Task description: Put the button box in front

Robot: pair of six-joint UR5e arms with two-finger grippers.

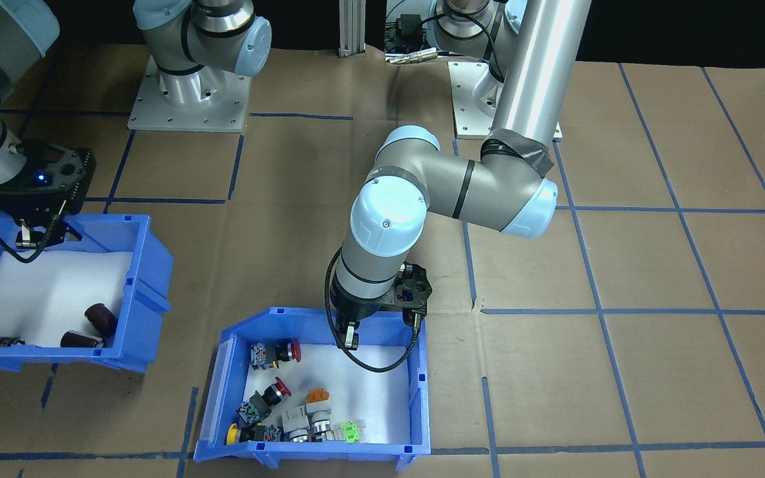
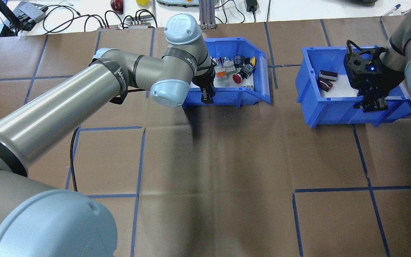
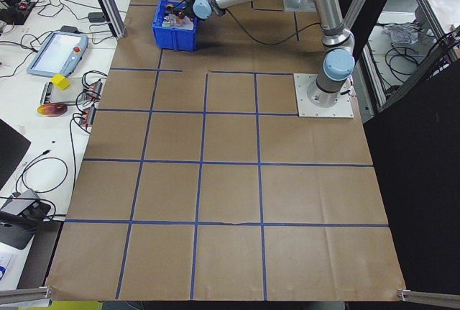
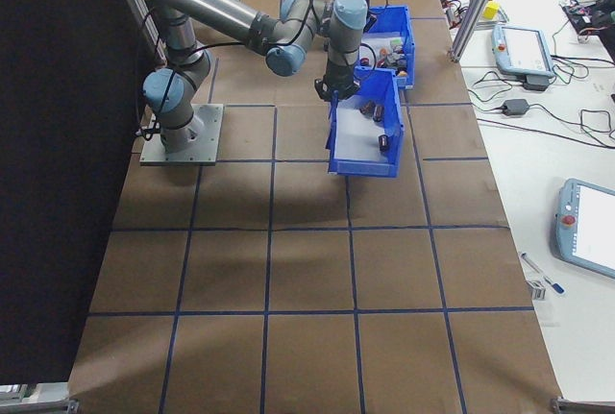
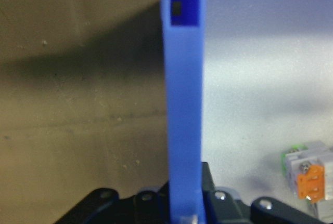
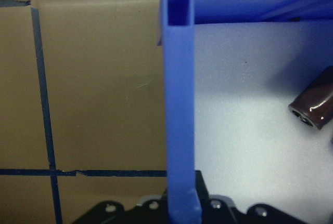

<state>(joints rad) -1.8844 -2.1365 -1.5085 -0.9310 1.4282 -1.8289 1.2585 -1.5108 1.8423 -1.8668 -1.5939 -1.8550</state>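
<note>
The button box [image 1: 422, 398] is a blue bin with a white foam liner, and several red, yellow, orange and green push-buttons [image 1: 276, 405] lie in it. My left gripper [image 1: 349, 338] is shut on its wall on the robot's side. In the left wrist view that wall [image 5: 183, 104] runs straight up between the jaws, with an orange switch [image 5: 312, 180] at the right. From overhead, the left gripper [image 2: 207, 95] straddles the near wall of the button box [image 2: 259, 71]. My right gripper [image 2: 372, 104] is shut on the near wall of the like blue bin [image 2: 334, 107].
The second blue bin [image 1: 150, 265] holds dark brown cylinders [image 1: 100, 318]; its wall [image 6: 178, 104] sits between the right gripper's jaws. Brown paper with a blue tape grid [image 2: 227, 178] covers the table. Cables and devices [image 2: 120, 21] line the far edge.
</note>
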